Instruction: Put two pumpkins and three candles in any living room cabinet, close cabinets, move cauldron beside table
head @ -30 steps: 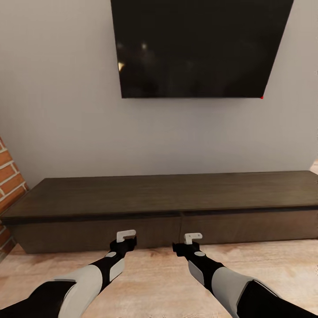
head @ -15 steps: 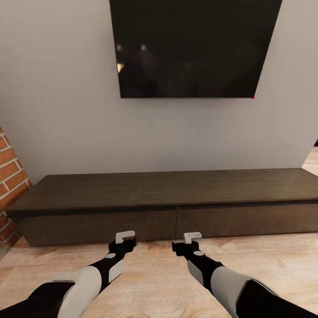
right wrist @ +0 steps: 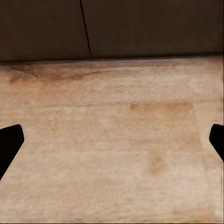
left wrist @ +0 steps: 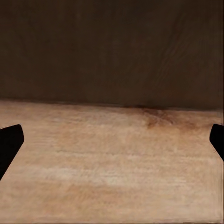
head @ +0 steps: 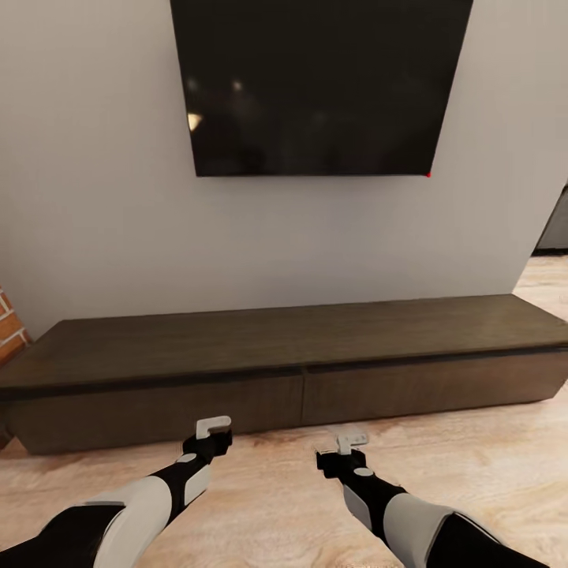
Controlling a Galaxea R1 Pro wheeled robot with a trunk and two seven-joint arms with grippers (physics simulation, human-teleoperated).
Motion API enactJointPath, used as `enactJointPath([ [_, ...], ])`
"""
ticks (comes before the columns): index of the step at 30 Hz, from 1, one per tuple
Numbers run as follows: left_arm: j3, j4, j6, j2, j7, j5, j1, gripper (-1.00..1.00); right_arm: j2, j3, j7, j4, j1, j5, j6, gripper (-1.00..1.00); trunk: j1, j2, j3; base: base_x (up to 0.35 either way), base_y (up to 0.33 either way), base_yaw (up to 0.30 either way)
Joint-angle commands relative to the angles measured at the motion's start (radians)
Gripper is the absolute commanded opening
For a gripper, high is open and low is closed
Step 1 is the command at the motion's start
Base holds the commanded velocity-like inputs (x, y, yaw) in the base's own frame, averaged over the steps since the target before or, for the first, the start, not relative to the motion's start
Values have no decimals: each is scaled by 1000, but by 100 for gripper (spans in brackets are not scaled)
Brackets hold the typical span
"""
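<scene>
One long dark-brown cabinet (head: 292,347) against the wall, and it shows two flat front panels side by side, both shut. One black TV screen (head: 319,83) mounted above it. Two arms out front: one left gripper (head: 213,427), one right gripper (head: 352,439). One brick edge (head: 9,327) at far left.

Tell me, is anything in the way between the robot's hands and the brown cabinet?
No, nothing visible is. Both wrist views show bare wooden floor running straight up to the cabinet. The left end effector and right end effector both hover open and empty in front of its shut panels.
</scene>
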Motion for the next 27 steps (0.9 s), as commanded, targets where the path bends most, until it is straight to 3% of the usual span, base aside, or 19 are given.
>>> enactJointPath([
  [1,3,5,-2,0,-2,9,-2,100,0,8,-3,0,5,-7,-2,100,0,0,0,0,0,-284],
  [10,2,6,33,-1,-7,10,0,100,0,8,-2,1,8,-9,-2,100,0,0,3,12,-9,-278],
  [14,1,7,37,0,-8,10,0,100,0,8,-2,2,8,-10,-3,100,0,0,4,132,-174,-90],
  [19,1,7,38,-1,-8,8,0,100,0,8,-6,2,9,-11,-4,100,0,0,4,157,-248,17],
  [27,1,7,38,-3,-8,8,0,100,0,8,-9,2,9,-11,-9,100,0,0,4,58,-118,206],
])
